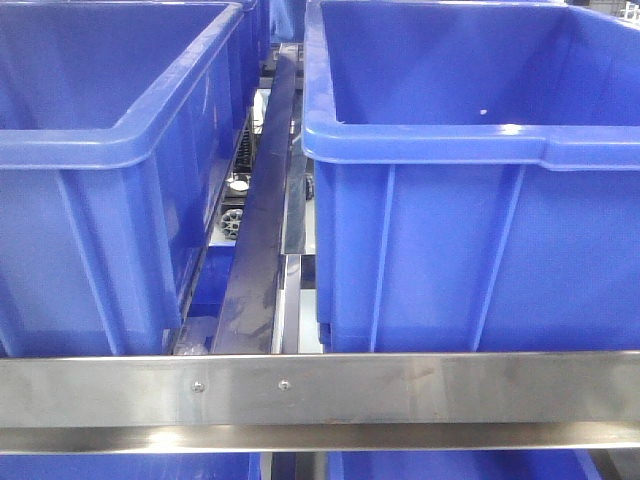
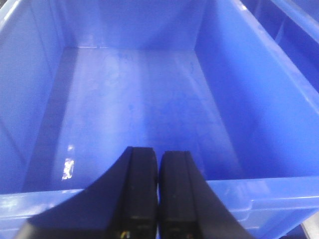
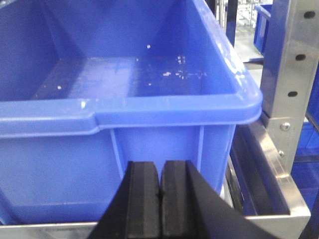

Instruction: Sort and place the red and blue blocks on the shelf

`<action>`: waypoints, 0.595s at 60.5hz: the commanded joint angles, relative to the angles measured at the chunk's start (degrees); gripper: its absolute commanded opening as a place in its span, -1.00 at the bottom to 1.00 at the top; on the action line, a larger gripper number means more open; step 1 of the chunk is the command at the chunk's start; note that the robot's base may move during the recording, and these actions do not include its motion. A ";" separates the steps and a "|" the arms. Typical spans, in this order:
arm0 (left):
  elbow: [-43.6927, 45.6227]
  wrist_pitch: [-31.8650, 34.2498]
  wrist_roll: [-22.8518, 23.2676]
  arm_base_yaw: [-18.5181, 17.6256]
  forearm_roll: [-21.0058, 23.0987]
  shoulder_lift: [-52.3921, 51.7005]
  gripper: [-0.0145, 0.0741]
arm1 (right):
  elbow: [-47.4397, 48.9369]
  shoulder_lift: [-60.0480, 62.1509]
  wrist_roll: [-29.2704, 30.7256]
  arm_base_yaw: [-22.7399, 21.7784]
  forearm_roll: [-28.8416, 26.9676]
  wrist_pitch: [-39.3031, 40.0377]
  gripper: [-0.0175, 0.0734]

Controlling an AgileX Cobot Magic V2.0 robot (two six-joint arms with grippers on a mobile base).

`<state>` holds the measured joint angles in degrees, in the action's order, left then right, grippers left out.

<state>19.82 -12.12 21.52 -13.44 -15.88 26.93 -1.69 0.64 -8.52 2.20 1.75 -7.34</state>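
The bench here is the steel shelf (image 1: 400,390), with a flat front rail running across the bottom of the front view, two screws set in it left of centre. Directly on it stand two large blue bins side by side: the left bin (image 1: 110,150) and the right bin (image 1: 470,140), apart, with a steel divider rail (image 1: 262,220) running back between them. Small white rollers (image 1: 232,220) show in the gap beside that rail. In the right wrist view a perforated steel upright (image 3: 291,69) rises at the shelf's corner.
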 commanded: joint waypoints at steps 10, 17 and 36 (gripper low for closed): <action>1.56 4.81 0.43 -0.02 -0.03 0.13 -0.37 | 1.26 1.12 0.53 -0.47 -0.16 5.65 -0.51; 1.56 4.81 0.43 -0.02 -0.03 0.13 -0.37 | 1.26 1.12 0.53 -0.47 -0.16 5.65 -0.51; 1.56 4.81 0.43 -0.02 -0.03 0.13 -0.37 | 1.26 1.12 0.53 -0.47 -0.16 5.65 -0.51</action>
<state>19.69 -12.12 21.52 -13.44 -15.88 26.93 -1.69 0.64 -8.52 2.20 1.65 -7.08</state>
